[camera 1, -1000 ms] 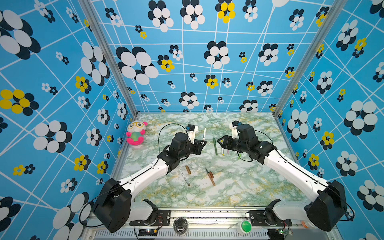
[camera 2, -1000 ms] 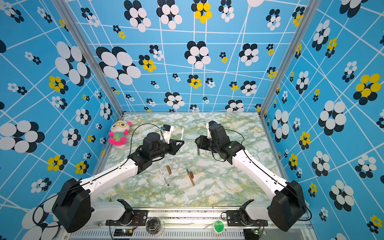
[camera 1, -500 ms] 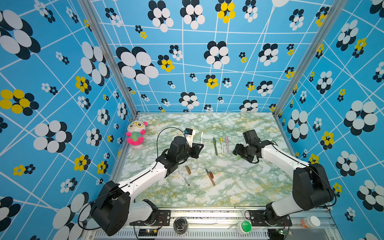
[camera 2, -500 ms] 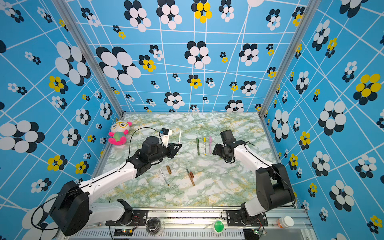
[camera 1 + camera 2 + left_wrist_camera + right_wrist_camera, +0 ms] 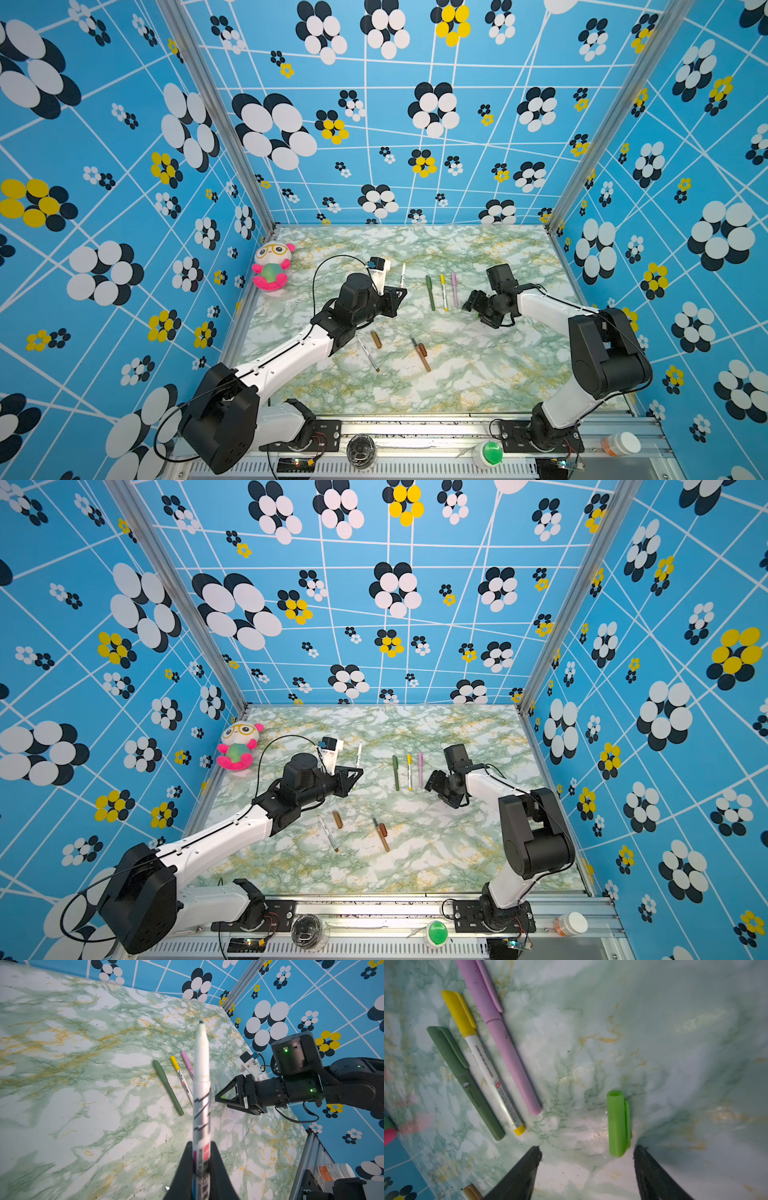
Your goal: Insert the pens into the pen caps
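My left gripper (image 5: 201, 1145) is shut on a white pen (image 5: 201, 1076), held above the table with its bare dark tip pointing away. It shows in both top views (image 5: 402, 275) (image 5: 358, 754). My right gripper (image 5: 588, 1148) is open and low over the table, and a lime green pen cap (image 5: 617, 1124) lies just ahead of it, close to one finger and touching neither. Beside it lie three capped pens: dark green (image 5: 465, 1082), white with a yellow cap (image 5: 483, 1061) and pink (image 5: 502, 1043). Nearer the front lie a white pen (image 5: 368, 353), a brown cap (image 5: 376, 339), a brown pen (image 5: 420, 357) and a reddish-brown cap (image 5: 423, 349).
A plush toy (image 5: 272, 266) sits at the table's back left corner. Patterned blue walls close in three sides. Along the front rail stand a white jar with a green lid (image 5: 490, 453) and a small white bottle (image 5: 621, 444).
My right gripper drew away to the right from the row of capped pens, its arm folding back, and its jaws widened. My left gripper with the white pen shifted slightly left.
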Tool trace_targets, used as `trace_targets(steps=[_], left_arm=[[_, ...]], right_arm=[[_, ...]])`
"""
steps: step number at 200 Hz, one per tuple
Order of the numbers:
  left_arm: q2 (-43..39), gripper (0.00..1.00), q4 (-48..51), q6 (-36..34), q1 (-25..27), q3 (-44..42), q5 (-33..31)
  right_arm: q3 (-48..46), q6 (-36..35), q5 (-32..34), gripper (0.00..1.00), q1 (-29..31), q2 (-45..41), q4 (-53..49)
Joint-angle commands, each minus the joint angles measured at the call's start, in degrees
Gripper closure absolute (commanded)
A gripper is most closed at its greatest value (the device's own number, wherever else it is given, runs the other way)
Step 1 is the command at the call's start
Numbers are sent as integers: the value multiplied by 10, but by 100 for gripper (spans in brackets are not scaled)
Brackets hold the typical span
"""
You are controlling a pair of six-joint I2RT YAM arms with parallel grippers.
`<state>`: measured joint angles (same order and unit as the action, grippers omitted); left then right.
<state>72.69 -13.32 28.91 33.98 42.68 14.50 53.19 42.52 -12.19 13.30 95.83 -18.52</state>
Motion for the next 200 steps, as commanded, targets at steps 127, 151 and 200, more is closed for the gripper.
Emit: trace_targets(steps=[127, 151, 200], left_arm=[[-12, 100, -4, -9, -3, -5, -7], [-15, 100, -3, -9, -3, -7, -8], [-26, 100, 2, -13, -4, -13, -15]], right_arm=[[91, 35, -51, 27, -8, 117, 58], [116, 40, -63, 28, -14, 142, 68], [138, 36, -64, 31, -17, 152, 63]])
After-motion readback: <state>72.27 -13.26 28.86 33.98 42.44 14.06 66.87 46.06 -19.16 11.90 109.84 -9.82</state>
